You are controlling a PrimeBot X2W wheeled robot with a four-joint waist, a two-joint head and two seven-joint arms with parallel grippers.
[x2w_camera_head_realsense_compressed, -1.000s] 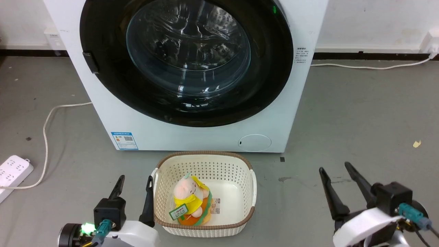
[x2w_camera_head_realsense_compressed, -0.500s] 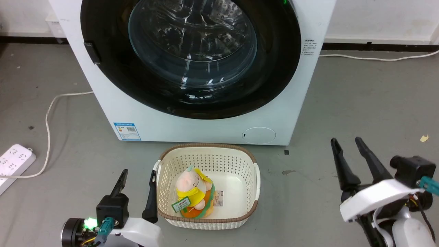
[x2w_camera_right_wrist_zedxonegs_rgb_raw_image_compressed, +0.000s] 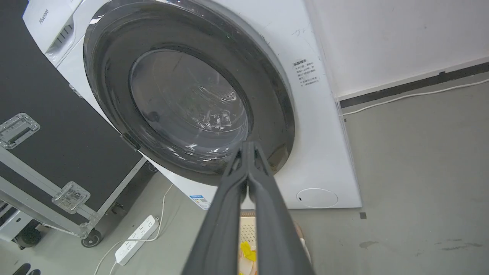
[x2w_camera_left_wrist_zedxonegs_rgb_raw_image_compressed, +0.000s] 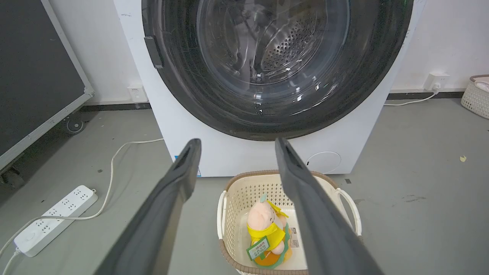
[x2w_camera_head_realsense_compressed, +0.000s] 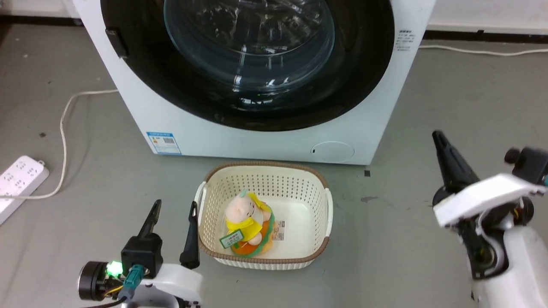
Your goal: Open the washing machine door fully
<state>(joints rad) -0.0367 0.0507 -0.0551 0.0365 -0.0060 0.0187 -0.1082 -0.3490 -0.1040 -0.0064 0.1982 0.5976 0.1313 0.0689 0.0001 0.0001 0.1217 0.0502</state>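
Facing the shut washing machine door [x2w_camera_head_realsense_compressed: 257, 64].
Head view: door up ahead, flat on the machine; right gripper [x2w_camera_head_realsense_compressed: 439, 140] pinched shut on nothing, off the door's right side and nearer than the left gripper [x2w_camera_head_realsense_compressed: 176, 204], spread wide and empty beside the basket [x2w_camera_head_realsense_compressed: 265, 164]. Left wrist view: door [x2w_camera_left_wrist_zedxonegs_rgb_raw_image_compressed: 267, 57] straight ahead, past the basket. Right wrist view: pressed-together fingers [x2w_camera_right_wrist_zedxonegs_rgb_raw_image_compressed: 229, 198] aimed at the door's lower right rim.

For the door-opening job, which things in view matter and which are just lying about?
Job: washing machine door, closed; right gripper, shut, holding nothing.
Lying about: basket, plush toy inside it, power strip, white cable.
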